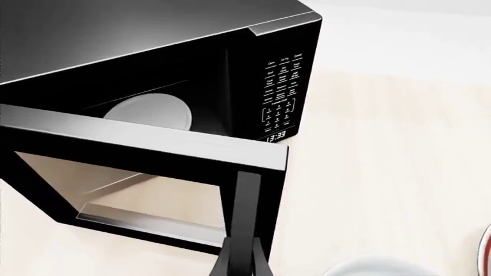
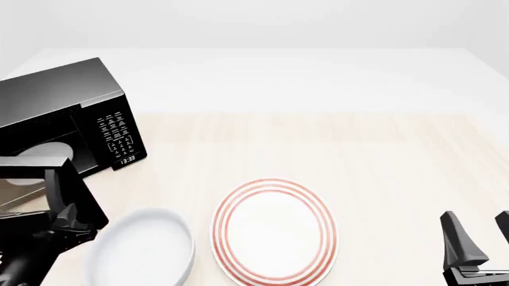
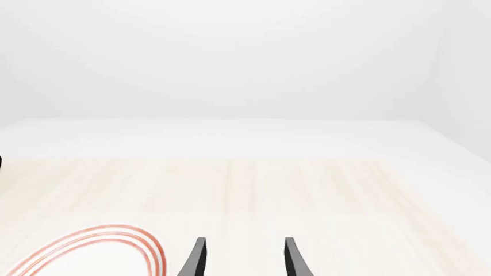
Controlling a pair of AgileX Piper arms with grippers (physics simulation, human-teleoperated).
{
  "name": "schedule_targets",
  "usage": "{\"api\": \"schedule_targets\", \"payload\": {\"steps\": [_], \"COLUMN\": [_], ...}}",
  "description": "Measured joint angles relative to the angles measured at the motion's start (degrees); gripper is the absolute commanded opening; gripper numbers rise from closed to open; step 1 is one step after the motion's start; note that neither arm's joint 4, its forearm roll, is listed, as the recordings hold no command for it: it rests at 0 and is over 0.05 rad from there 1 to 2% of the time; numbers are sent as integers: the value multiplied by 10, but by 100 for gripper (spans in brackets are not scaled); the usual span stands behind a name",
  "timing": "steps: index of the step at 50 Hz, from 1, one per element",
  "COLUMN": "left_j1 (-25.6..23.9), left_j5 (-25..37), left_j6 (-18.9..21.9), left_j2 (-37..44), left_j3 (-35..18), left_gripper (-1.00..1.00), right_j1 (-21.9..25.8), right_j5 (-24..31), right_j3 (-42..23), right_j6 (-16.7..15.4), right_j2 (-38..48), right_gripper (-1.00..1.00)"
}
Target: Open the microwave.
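While your left gripper works at the door, this is how things stand for you:

Left gripper [image 1: 242, 261]: you have its fingers pressed together on the vertical door handle [image 1: 245, 201]; in the left wrist view the handle bar runs straight down into the fingertips, and in the front view the gripper [image 2: 68, 223] sits at the door's free edge, low at the left.

Door [image 1: 146, 172]: you have it swung well out from the cabinet, hinged on the side away from the keypad. Through its glass pane you see the pale table below.

Microwave [image 2: 71, 113]: it stands at the far left of the table, a glossy black box turned at an angle, its front toward your left arm. The cavity is open to view, with a round white turntable [image 1: 149, 112] inside.

Keypad [image 1: 282, 92]: white markings on the panel beside the cavity, with a small digital display [image 1: 276, 137] at its lower end.

Right gripper [image 3: 241, 259]: you have its fingers spread apart with nothing between them. It hangs over bare table at the near right, well apart from the microwave; the front view shows it [image 2: 477, 244] at the lower right corner.

Plate [image 2: 275, 229]: white with red rings at the rim, lying flat near the middle of the table's near side, between your two grippers.

Bowl [image 2: 143, 247]: plain white, just beside the plate on its left, near your left gripper.

Table [image 2: 382, 149]: light wood top.
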Motion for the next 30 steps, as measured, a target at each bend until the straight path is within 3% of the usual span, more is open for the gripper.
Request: {"api": "schedule_targets", "payload": {"steps": [6, 7, 16, 30], "left_j1": [1, 2, -9, -7], "left_j5": [3, 5, -52, -83], "left_j6": [1, 1, -6, -13], "left_j2": [-5, -6, -28, -42], "left_j3": [2, 2, -18, -23], "left_gripper": [-100, 100, 100, 100], "right_j1": [0, 0, 0, 0], "right_j5": [0, 0, 0, 0], "right_j3": [0, 0, 0, 0], "right_j6": [0, 0, 0, 0], "right_j2": [0, 0, 0, 0], "right_gripper": [100, 100, 100, 100]}}
